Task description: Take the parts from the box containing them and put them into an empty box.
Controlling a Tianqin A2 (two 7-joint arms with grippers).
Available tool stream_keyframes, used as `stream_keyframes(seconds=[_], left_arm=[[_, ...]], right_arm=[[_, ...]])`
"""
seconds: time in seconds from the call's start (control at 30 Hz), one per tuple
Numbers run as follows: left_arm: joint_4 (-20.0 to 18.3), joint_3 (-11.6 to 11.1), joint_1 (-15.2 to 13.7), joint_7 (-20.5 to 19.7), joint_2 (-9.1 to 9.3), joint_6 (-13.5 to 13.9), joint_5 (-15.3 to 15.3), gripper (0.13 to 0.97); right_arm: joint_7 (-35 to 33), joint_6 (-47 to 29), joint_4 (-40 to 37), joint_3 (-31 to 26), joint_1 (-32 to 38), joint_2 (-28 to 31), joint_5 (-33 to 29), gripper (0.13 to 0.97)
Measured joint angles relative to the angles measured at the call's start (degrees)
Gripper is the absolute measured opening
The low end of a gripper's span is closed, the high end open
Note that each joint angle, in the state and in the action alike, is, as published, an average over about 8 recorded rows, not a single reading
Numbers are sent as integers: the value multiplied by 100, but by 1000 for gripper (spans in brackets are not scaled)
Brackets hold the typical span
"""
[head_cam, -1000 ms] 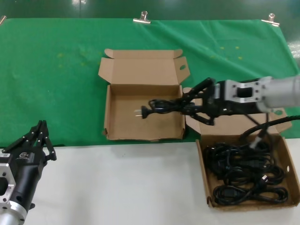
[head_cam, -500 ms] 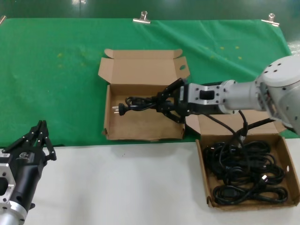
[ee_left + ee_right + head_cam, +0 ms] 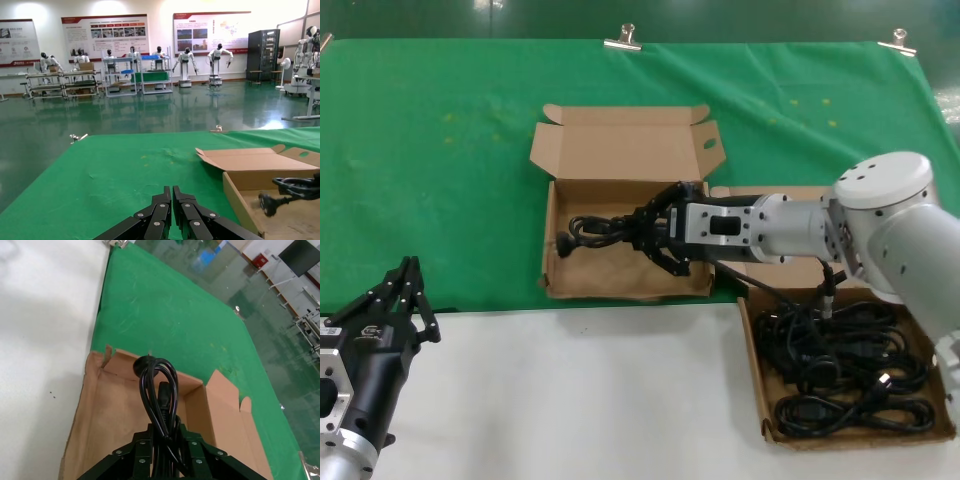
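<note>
Coiled power cord (image 3: 605, 227) hangs over the floor of the empty box (image 3: 620, 270), plug end toward 9 o'clock, pinched in the right gripper (image 3: 658, 234), whose fingers close around the cable bundle. Remaining cords (image 3: 845, 365) lie tangled in the wider box (image 3: 757, 380) at 4 o'clock from it.

To finish the placing well: lower until the coil rests on the cardboard, keep the plug inside the wall, then spread the fingers and lift straight out so no loop snags.

Left gripper (image 3: 400, 295) is parked at 8 o'clock, fingers pressed together.

Wall posters in the left wrist view are too small to read.
</note>
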Motion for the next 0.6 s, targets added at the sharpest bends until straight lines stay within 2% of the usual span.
stream_keyframes(seconds=[0.27, 0.6], left_arm=[[0, 0, 0, 0, 0, 0, 0, 168], [0, 0, 0, 0, 0, 0, 0, 168]], right_arm=[[-364, 274, -92, 115, -107, -79, 52, 267], [-678, 420, -123, 255, -191, -55, 123, 382]])
